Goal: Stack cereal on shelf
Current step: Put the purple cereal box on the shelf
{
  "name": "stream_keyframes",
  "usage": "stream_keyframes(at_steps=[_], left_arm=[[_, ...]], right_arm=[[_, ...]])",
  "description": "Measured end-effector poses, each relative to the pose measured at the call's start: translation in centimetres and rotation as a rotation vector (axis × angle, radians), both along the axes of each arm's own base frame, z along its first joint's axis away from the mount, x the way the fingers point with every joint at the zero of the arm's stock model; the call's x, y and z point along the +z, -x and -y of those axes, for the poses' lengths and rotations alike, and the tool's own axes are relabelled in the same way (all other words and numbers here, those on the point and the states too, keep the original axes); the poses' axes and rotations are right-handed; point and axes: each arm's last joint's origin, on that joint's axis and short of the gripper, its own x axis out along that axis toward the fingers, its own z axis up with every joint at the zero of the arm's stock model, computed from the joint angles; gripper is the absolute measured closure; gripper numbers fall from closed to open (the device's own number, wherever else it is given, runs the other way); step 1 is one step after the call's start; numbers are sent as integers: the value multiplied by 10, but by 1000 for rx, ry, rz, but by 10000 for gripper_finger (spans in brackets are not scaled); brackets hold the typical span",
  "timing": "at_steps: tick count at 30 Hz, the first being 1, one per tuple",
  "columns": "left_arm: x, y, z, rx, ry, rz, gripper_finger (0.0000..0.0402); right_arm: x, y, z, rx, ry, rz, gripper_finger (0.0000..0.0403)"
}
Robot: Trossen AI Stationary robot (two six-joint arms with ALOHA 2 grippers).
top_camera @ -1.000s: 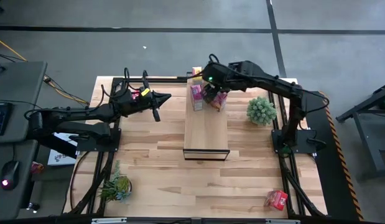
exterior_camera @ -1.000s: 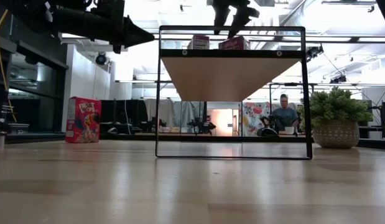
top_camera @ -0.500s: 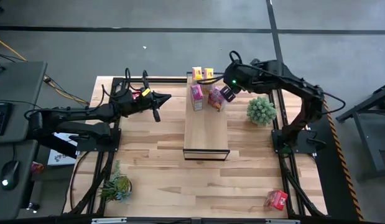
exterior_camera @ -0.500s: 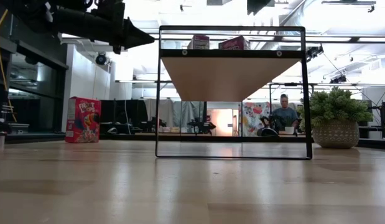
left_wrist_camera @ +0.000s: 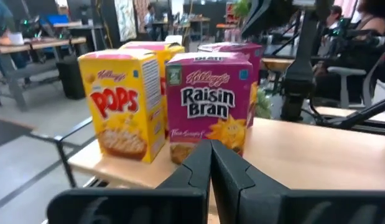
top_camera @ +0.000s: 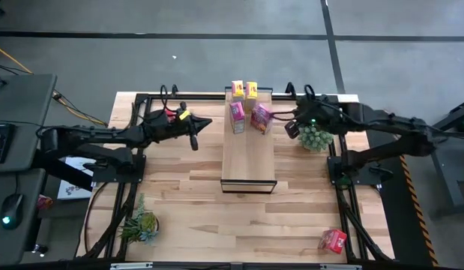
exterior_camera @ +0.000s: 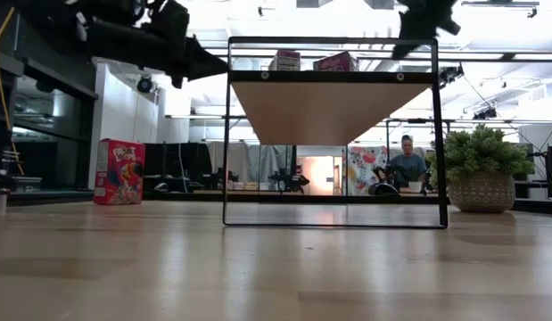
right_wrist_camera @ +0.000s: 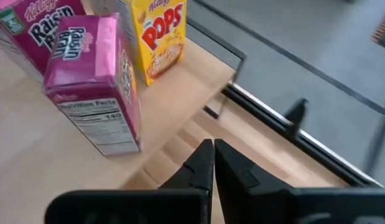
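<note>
The left gripper (top_camera: 204, 122) hangs above the table left of the raised light-wood shelf with dark metal frame (top_camera: 248, 154), arm stretched level, fingers pressed together. The right gripper (top_camera: 285, 118) sits just right of the shelf's far end, beside the round green potted plant (top_camera: 315, 136), fingers likewise together (holding nothing). Two yellow cardboard cereal boxes (top_camera: 244, 90) and two magenta cardboard cereal boxes (top_camera: 249, 115) stand upright at the shelf's far end. The low view shows a red cereal box (exterior_camera: 119, 171) on the tabletop at the left.

Printed cardboard cereal boxes (left_wrist_camera: 208, 102) on a matt light-wood shelf (top_camera: 247, 159) framed in dark metal
</note>
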Motion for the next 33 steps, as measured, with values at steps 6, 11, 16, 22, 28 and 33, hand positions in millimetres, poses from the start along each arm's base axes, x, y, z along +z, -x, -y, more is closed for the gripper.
stream_keyframes(at_steps=[6, 11, 16, 22, 28, 33], left_arm=[[-18, -21, -7, 0, -18, 25, 401], [-33, -34, -14, 10, -18, -19, 402], [-30, -47, -18, -36, -60, -27, 402], [-33, -55, -19, -105, -64, -45, 402], [-32, -58, -25, -92, -79, -47, 401], [-34, -56, -30, -86, -65, -68, 402]], right_arm=[[-52, 5, 1, 73, 90, 229, 402], [-85, 0, 11, 111, 98, 334, 402], [-108, -1, 19, 105, 145, 390, 402], [-123, -5, 24, 142, 130, 468, 403], [-128, -15, 26, 139, 111, 506, 403], [-135, -29, 28, 188, 63, 573, 403]])
